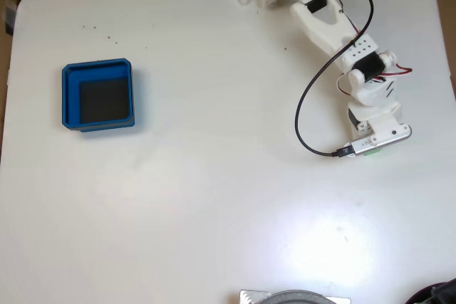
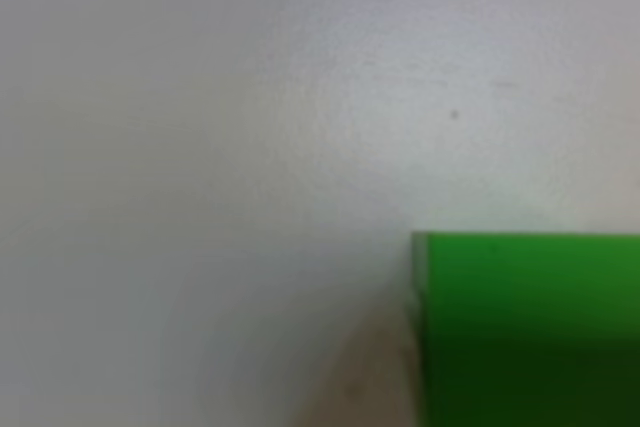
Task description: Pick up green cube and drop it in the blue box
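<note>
Gripper (image 1: pixel 372 145) directly over green cube (image 1: pixel 371 152), head pointing down at table; jaw spread hidden under white wrist, cannot tell. Cube barely peeks out as green sliver beneath gripper head in fixed view; in other view, close and blurred, cube (image 2: pixel 525 327) fills lower right: smooth, matte, sharp straight edges, resting on table. White tabletop (image 1: pixel 214 176) plain, faintly glossy. Blue box (image 1: pixel 69 97) well apart from cube, far left across table: thick walls, chamfered corners, dark floor.
</note>
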Action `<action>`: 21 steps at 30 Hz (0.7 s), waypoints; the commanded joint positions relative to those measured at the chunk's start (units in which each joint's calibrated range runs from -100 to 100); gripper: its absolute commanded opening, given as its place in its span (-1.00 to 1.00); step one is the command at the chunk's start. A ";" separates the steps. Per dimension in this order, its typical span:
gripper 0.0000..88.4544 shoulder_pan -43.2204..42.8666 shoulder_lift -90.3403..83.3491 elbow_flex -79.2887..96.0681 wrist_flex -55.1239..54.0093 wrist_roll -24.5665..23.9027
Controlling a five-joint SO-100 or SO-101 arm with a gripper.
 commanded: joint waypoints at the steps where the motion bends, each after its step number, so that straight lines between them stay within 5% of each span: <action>1: -0.95 0.07 -1.54 -3.10 0.66 0.15; 21: -0.95 0.45 -16.42 -3.46 21.45 0.29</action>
